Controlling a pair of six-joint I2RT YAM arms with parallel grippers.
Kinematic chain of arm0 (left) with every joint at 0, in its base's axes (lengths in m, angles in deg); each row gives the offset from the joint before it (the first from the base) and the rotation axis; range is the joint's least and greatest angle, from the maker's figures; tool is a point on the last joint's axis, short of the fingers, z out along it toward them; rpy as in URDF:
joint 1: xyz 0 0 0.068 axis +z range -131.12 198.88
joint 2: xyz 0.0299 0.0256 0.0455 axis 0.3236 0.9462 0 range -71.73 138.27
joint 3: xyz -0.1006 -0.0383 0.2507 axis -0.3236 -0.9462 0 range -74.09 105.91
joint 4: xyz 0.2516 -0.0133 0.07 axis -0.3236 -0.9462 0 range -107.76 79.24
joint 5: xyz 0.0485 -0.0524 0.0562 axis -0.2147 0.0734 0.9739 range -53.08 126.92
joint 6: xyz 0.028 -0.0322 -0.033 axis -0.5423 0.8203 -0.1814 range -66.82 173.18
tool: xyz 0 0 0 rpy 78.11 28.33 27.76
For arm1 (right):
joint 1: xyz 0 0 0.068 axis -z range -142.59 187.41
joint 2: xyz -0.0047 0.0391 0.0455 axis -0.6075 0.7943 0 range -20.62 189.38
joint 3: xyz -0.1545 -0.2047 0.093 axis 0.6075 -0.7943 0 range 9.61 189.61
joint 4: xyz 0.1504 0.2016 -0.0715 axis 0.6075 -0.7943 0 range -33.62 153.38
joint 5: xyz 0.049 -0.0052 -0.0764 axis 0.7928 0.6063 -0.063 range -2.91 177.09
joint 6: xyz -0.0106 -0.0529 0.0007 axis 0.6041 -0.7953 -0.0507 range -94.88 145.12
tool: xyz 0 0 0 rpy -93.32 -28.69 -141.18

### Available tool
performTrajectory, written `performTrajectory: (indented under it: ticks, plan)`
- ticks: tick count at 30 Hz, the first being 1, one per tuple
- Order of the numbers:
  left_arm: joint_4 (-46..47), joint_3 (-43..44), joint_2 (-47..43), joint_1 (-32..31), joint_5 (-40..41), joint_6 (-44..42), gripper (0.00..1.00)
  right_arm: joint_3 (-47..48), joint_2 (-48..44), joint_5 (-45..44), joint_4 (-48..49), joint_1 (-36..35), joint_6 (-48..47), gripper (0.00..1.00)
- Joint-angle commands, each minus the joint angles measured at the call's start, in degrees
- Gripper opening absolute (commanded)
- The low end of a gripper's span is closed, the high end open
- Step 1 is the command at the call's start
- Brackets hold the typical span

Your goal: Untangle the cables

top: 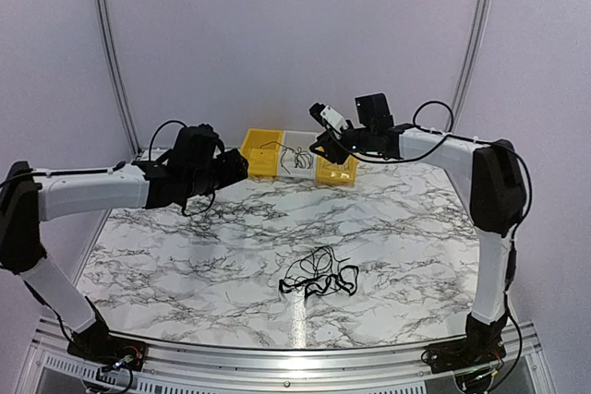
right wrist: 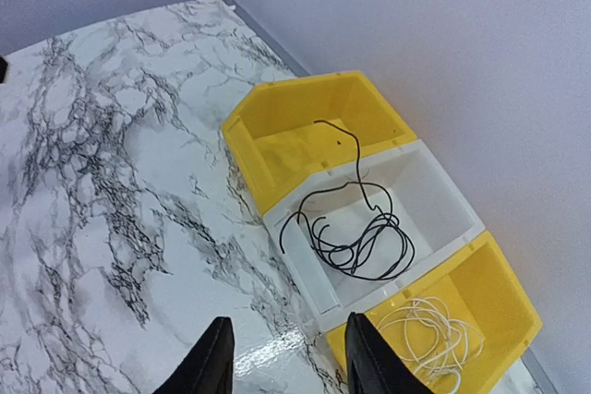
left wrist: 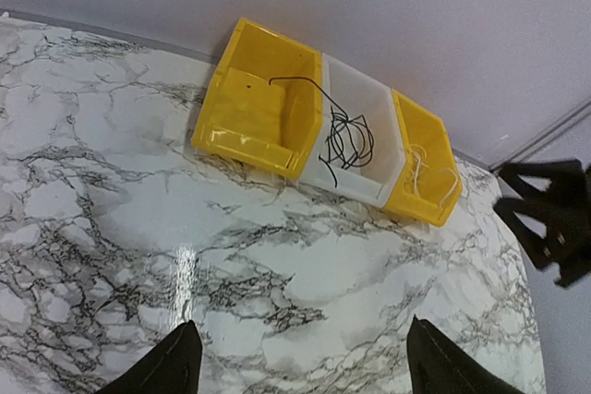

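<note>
Currently, left gripper [left wrist: 302,329] wide and empty, right gripper [right wrist: 288,320] parted, empty, cables [top: 319,276] tangled on table [top: 185,246]

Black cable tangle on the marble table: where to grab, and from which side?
Grip the loose tangle of thin black cables at its right edge, where a single loop sticks out clear of the dense middle with its crossing strands. Come straight down from above: the cords lie flat on the marble-patterned table, so a sideways approach would likely just push them.

Table [top: 185,246] glossy and marble-patterned, bins [right wrist: 268,168] smooth plastic, cables [top: 319,276] matt black.
</note>
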Motion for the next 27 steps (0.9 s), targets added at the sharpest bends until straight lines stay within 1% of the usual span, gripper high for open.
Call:
performTrajectory:
  ticks: [1,4,9,11,13,14,16,18,24,27]
  plan:
    - [-0.41,9.78,10.53,3.55,-4.14,2.59,0.78,-9.22,-11.75,3.0,-2.73,-0.29,-0.27,0.44]
    - [2.35,18.14,18.45,5.33,-6.44,3.78,0.76,-17.79,-20.22,3.56,-4.81,-0.07,-1.3,0.47]
    - [5.43,30.18,31.32,8.48,-13.84,9.86,0.69,-28.73,-29.34,7.73,-10.12,0.33,-2.05,0.5]
    - [6.67,33.82,35.89,9.42,-14.91,11.26,0.66,-33.25,-31.83,8.51,-9.24,0.33,-1.66,0.51]
    - [7.1,36.85,39.02,10.22,-14.62,12.52,0.63,-37.87,-33.89,8.73,-5.15,0.33,0.57,0.51]
    - [7.11,38.52,40.65,10.59,-14.59,13.16,0.62,-39.77,-34.73,9.41,-4.48,0.33,-0.15,0.52]
    - [7.04,42.16,43.76,11.13,-14.93,13.89,0.62,-41.0,-35.97,9.05,-5.32,0.33,-2.32,0.52]
    - [6.28,46.1,46.4,11.41,-14.47,14.58,0.61,-41.42,-36.54,8.44,-4.82,0.68,-2.19,0.52]
    - [6.84,52.25,51.69,11.78,-11.23,17.04,0.61,-41.62,-34.88,10.99,-4.84,0.86,-2.18,0.52]
    - [7.29,54.95,54.45,12.04,-10.12,19.84,0.59,-41.4,-33.64,12.4,-5.62,0.87,-2.68,0.52]
